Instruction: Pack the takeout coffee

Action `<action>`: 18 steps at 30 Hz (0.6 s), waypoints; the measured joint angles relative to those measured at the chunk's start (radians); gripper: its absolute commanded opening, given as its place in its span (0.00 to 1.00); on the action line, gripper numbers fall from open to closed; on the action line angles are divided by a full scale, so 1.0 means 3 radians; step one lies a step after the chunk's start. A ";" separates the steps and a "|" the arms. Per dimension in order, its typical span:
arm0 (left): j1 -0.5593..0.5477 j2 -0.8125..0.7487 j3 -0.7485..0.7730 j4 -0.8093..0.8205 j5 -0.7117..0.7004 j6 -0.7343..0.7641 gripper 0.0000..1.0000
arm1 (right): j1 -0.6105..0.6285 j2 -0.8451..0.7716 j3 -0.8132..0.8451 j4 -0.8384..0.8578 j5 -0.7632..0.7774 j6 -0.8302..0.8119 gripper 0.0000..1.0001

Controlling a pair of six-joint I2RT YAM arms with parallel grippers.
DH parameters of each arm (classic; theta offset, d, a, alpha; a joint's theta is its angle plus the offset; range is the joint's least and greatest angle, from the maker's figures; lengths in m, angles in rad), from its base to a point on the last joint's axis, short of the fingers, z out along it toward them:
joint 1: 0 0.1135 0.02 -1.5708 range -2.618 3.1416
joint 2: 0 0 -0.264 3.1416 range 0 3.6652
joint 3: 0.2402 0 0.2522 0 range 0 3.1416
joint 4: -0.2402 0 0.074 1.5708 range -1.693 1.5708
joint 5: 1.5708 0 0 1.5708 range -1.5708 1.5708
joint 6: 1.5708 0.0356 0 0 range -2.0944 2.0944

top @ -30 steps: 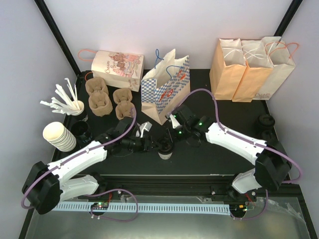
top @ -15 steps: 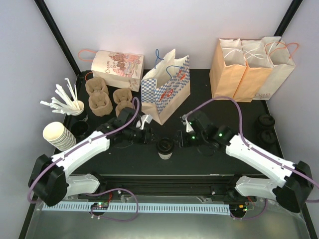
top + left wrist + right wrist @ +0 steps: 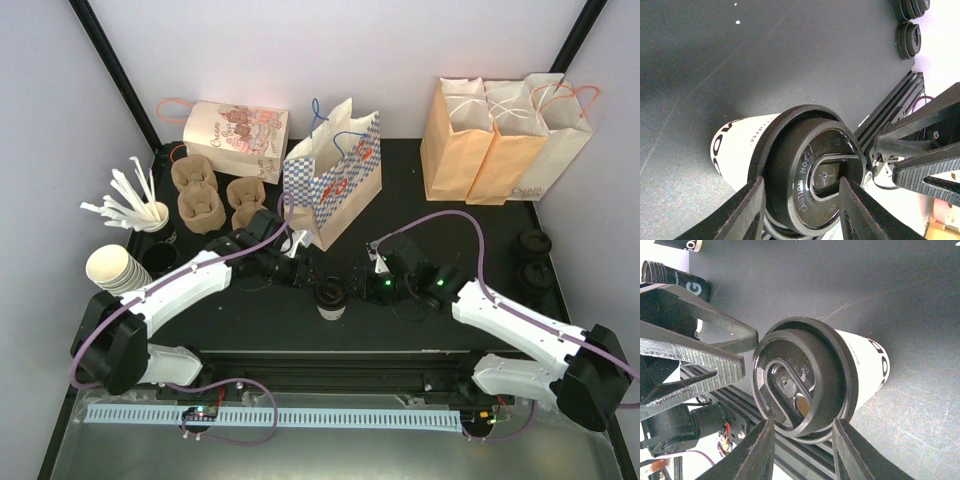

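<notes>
Both claws, left (image 3: pixel 303 275) and right (image 3: pixel 362 283), stand spread, flanking the lidded coffee cup (image 3: pixel 331 297) near the table's front edge.

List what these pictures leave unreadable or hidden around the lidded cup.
- Coffee cup print: left wrist view, curves out of sight; only fragments readable.
- Cup contents: all views, black lid covers the mouth.
- Checkered bag interior: top view, angle hides it.
- Spare lids: top view, too small to count.

glossy black plastic lid (image 3: pixel 805 382) on smooth white paper cup (image 3: pixel 737 145), matt black tabletop (image 3: pixel 450 215)
</notes>
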 measured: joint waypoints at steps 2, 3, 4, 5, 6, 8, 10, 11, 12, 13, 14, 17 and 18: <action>0.0000 0.0011 -0.0001 -0.0003 0.0006 0.0004 0.43 | 0.0001 0.0023 -0.0015 0.0045 -0.0005 0.0022 0.35; 0.0000 0.0014 -0.0001 -0.0003 0.0014 0.0004 0.43 | 0.0000 0.0042 -0.0018 0.0066 -0.0008 0.0028 0.35; 0.0000 0.0017 -0.0001 0.0000 0.0022 0.0003 0.43 | 0.0001 0.0067 -0.0022 0.0095 -0.0014 0.0033 0.34; 0.0000 0.0020 -0.0001 0.0001 0.0029 0.0003 0.43 | 0.0000 0.0086 -0.0028 0.0117 -0.0019 0.0034 0.34; 0.0000 0.0028 -0.0001 0.0003 0.0043 0.0003 0.43 | 0.0001 0.0113 -0.0037 0.0148 -0.0027 0.0037 0.33; 0.0000 0.0033 -0.0001 0.0006 0.0062 0.0003 0.43 | 0.0000 0.0158 -0.0050 0.0193 -0.0041 0.0045 0.31; 0.0000 0.0033 -0.0001 0.0005 0.0080 0.0003 0.42 | 0.0001 0.0202 -0.0069 0.0245 -0.0064 0.0056 0.30; 0.0000 0.0034 -0.0001 0.0005 0.0086 0.0004 0.41 | 0.0001 0.0220 -0.0079 0.0263 -0.0075 0.0061 0.30; 0.0000 0.0036 -0.0001 0.0003 0.0086 0.0003 0.40 | 0.0001 0.0233 -0.0086 0.0273 -0.0083 0.0064 0.30; 0.0000 0.0047 -0.0001 0.0001 0.0088 0.0004 0.38 | 0.0003 0.0242 -0.0089 0.0292 -0.0088 0.0070 0.29; 0.0000 0.0056 -0.0001 0.0000 0.0088 0.0004 0.37 | 0.0003 0.0245 -0.0089 0.0309 -0.0089 0.0072 0.27; 0.0005 0.0090 -0.0001 0.0003 0.0089 0.0005 0.36 | 0.0003 0.0257 -0.0089 0.0312 -0.0088 0.0081 0.26; 0.0008 0.0093 -0.0001 0.0003 0.0090 0.0009 0.35 | 0.0003 0.0258 -0.0090 0.0310 -0.0088 0.0088 0.26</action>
